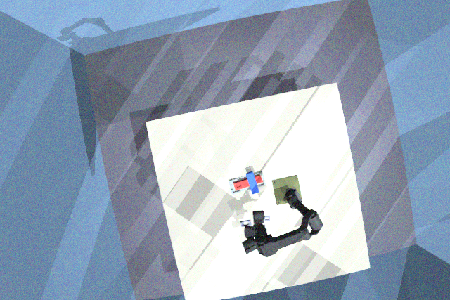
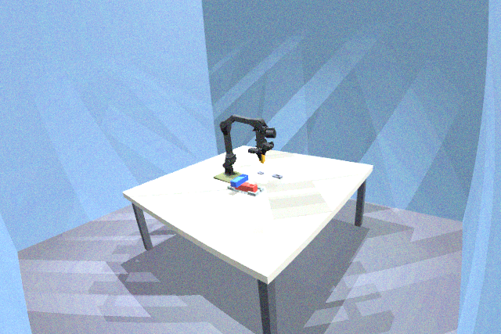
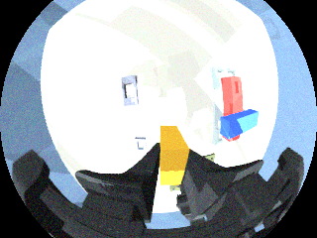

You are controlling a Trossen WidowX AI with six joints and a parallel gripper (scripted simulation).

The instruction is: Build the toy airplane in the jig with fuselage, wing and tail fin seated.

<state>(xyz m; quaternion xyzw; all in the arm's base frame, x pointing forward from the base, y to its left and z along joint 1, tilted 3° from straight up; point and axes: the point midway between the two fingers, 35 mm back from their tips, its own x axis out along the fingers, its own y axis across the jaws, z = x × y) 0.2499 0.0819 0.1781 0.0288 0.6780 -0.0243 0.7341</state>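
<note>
The red fuselage point(image 1: 240, 184) point(image 2: 248, 187) point(image 3: 230, 94) lies in the pale jig point(image 1: 230, 181) point(image 2: 258, 191) near the table's middle. The blue wing point(image 1: 252, 183) point(image 2: 239, 180) point(image 3: 240, 123) sits across the top of it. My gripper point(image 1: 258, 216) point(image 2: 261, 156) point(image 3: 170, 165) is shut on the orange tail fin point(image 2: 262, 158) point(image 3: 173, 142) and holds it well above the table, off to one side of the jig. In the top view the arm hides the fin.
Two small grey holders point(image 2: 260, 172) point(image 2: 277, 176) point(image 3: 130, 89) lie on the table below and beside the gripper. The arm stands on an olive base plate point(image 1: 281, 184) point(image 2: 220, 177) right next to the jig. The white table point(image 1: 203, 137) point(image 2: 226, 225) reaches far on all sides.
</note>
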